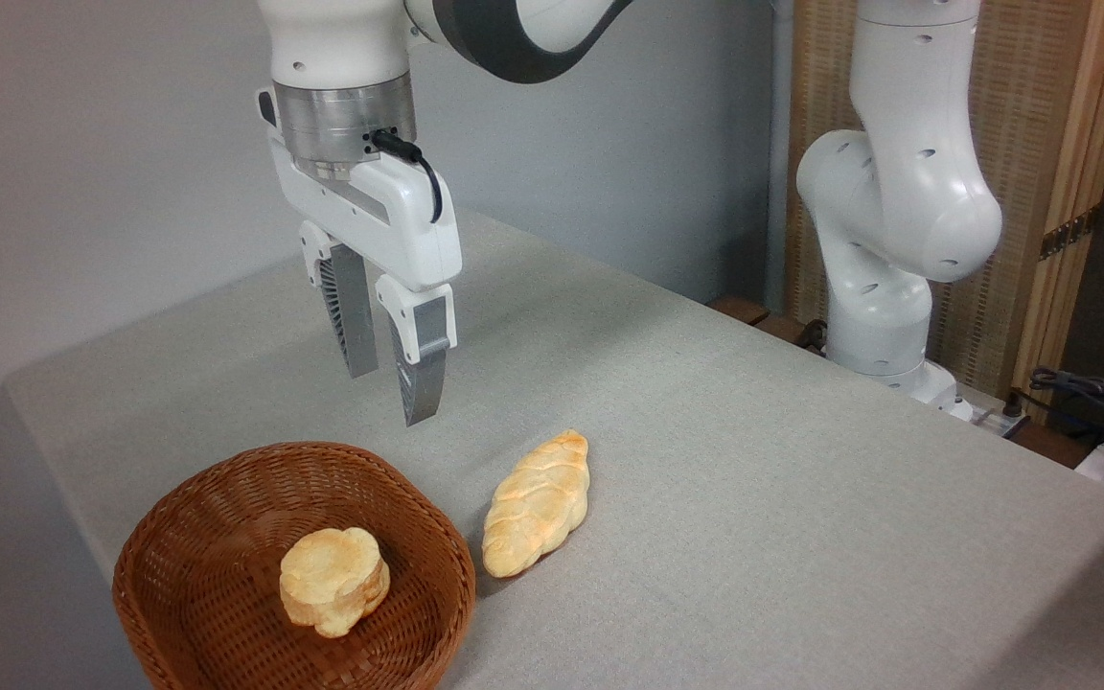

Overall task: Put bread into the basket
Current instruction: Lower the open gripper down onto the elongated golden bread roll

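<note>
Wicker weave, brown and round with shallow sloping sides, forms the basket (226, 537), which holds a small scalloped bun (333, 580). Above the basket's far rim hangs the gripper (389, 393), its ribbed grey fingers (351, 321) fully spread and empty. Just right of the basket, close beside its rim, lies the bread (538, 503), a braided golden-yellow loaf with toasted orange patches and tapered ends. Grey cloth covers the table (753, 460); further right of the basket, a slatted wooden screen (1041, 144) stands behind the arm's white base (887, 287).
</note>
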